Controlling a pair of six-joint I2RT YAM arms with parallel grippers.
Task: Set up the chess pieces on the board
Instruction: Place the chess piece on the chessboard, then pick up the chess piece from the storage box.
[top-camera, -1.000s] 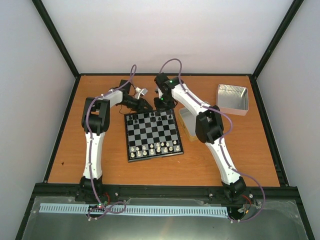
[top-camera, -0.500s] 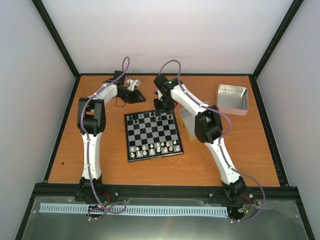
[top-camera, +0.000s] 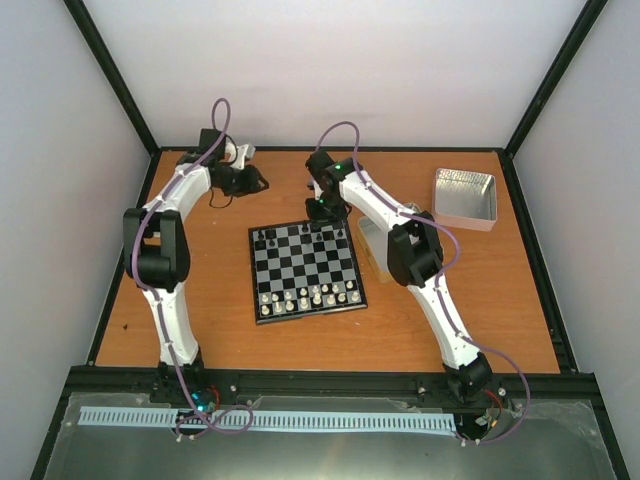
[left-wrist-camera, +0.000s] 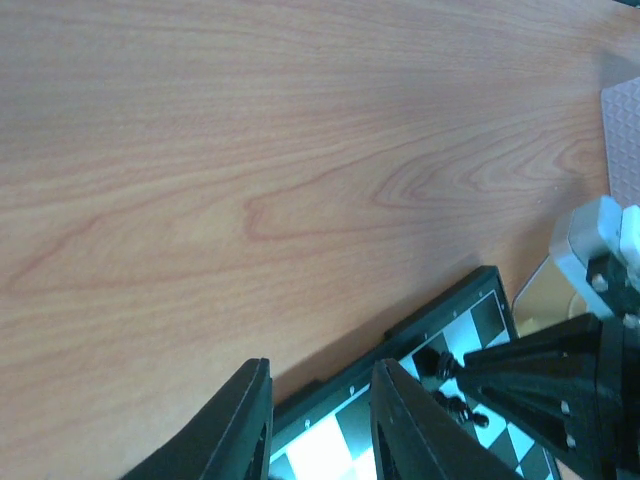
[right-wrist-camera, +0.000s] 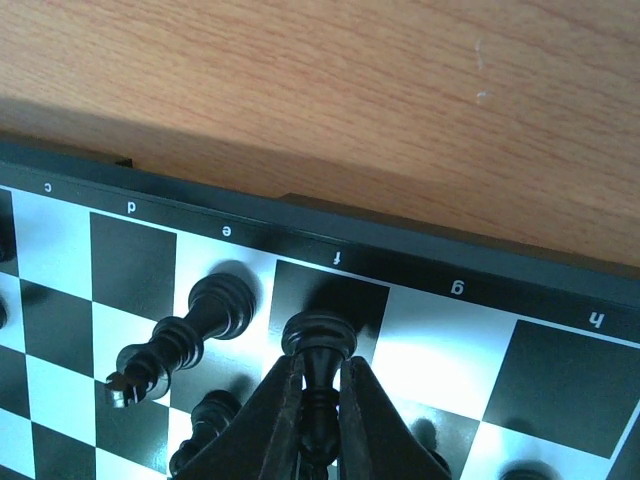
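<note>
The left gripper (top-camera: 258, 182) has swung away from the board (top-camera: 305, 270)

Board (right-wrist-camera: 400, 262) border, rt wrist view: white file letters c, d, e, f, g, h; seen upside down; one per column.

right wrist: upper body of black piece (right-wrist-camera: 318, 340) was hidden inside right gripper (right-wrist-camera: 320, 372); board (right-wrist-camera: 450, 340) ran off three edges | left wrist: left gripper (left-wrist-camera: 323, 370) hid part of board | top: kinds of chess pieces (top-camera: 263, 237) were unreadable

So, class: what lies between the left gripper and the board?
Top view: only bare table between left gripper and board.
</note>
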